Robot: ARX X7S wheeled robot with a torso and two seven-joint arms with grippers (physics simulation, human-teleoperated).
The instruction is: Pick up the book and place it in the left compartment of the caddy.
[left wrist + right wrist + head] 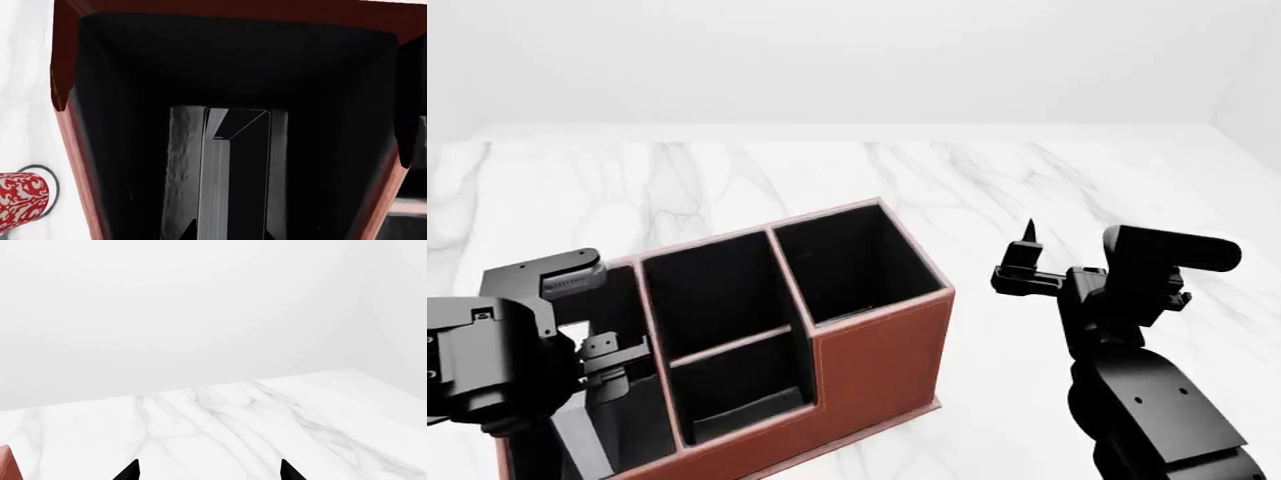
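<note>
Red-and-white patterned mug [20, 200] standing upright on white marble table [1054, 180], base ringed dark.

The caddy [874, 345] wears a reddish-brown leather-look skin, matt and smooth, with thin pale trim along its edges. Inside the left compartment [133, 125], directly below the left gripper [230, 175], the lining is dead-black and matt, swallowing the light. The gripper's fingers [181, 170] look black. Between them the book [247, 175] shows a smooth black cover with a faint sheen and pale, finely lined paper edges. Off to the gripper's side, the mug [20, 200] looks glazed, red with white pattern. The tabletop [233, 415] is polished white marble, grey-veined. The right gripper [1024, 262] is matt black.
</note>
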